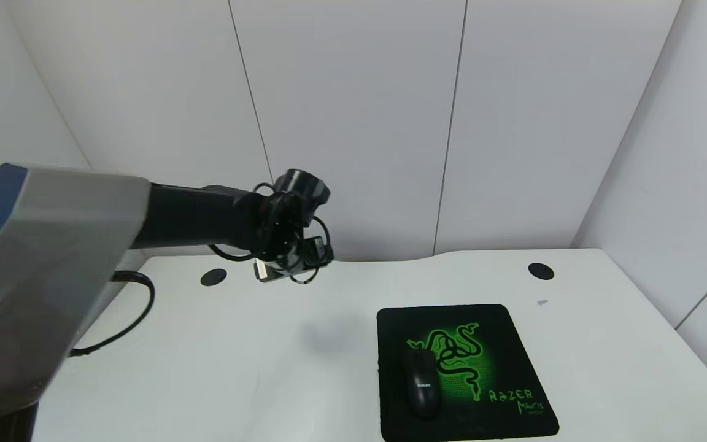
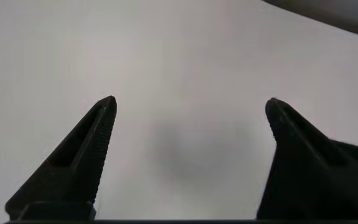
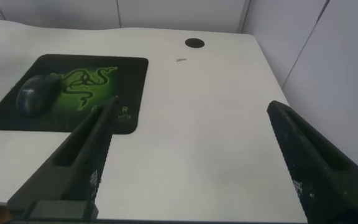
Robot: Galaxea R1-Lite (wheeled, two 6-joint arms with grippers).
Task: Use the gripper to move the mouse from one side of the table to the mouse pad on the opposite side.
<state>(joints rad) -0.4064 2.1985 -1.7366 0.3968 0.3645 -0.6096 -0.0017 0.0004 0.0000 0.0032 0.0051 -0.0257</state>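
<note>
The black mouse lies on the left half of the black mouse pad with the green snake logo, on the right side of the white table. My left gripper hangs high above the table's rear middle, well left of the pad. In the left wrist view it is open and empty over bare table. My right gripper is out of the head view. It is open and empty over the table's right side, and its view shows the pad and the mouse.
Two round black grommets sit near the table's curved rear edge. A black cable loops at the left edge. White wall panels stand close behind and to the right. A small grey speck lies to the right of the pad's rear right corner.
</note>
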